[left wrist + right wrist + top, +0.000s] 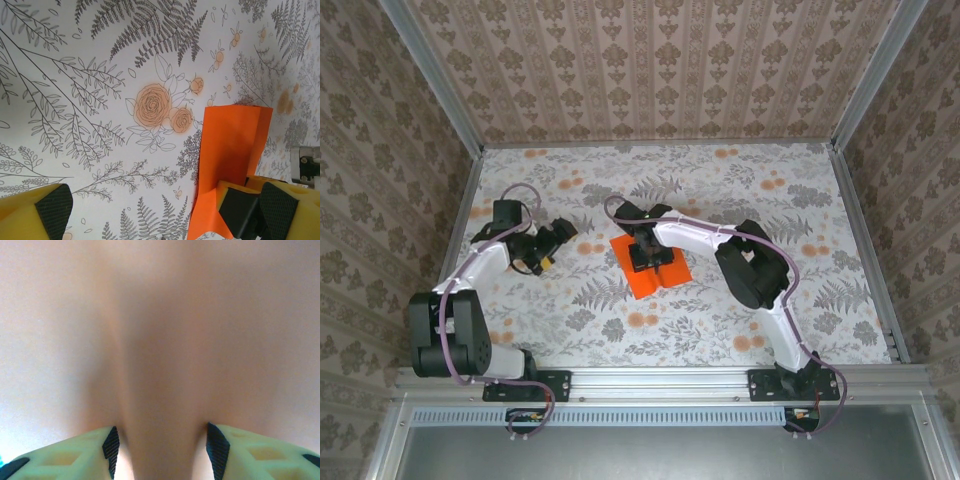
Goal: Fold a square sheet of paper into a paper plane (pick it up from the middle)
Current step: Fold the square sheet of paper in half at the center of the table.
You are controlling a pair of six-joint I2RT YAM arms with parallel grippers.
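Floral print in grey ferns and pale orange roses covers the table [720, 330], which is boxed in on three sides by walls [660, 70] of brown damask wallpaper, with a metal rail [660, 381] along the near edge where both arm bases are bolted. On the left, the left arm [470, 275] bends up from its base and ends in the left gripper [552, 250], which hovers over bare print, apart from the sheet and to its left. In the left wrist view this gripper [165, 215] has its yellow, black-padded fingers [52, 207] spread to opposite edges of the picture, wide apart with nothing between them. Past a large rose [152, 105], the same view looks across at the square sheet of paper [230, 145], bright orange, creased and not lying fully flat. From above, the square sheet of paper [645, 283] lies near the middle of the table, turned at an angle. The right gripper [648, 258] is set down on top of it, pointing down over its middle. In the right wrist view the right gripper [164, 450] has its jaws partway in, and a blurred, pale raised ridge runs up between the black pads [111, 447], close against both; whether they actually clamp it cannot be told
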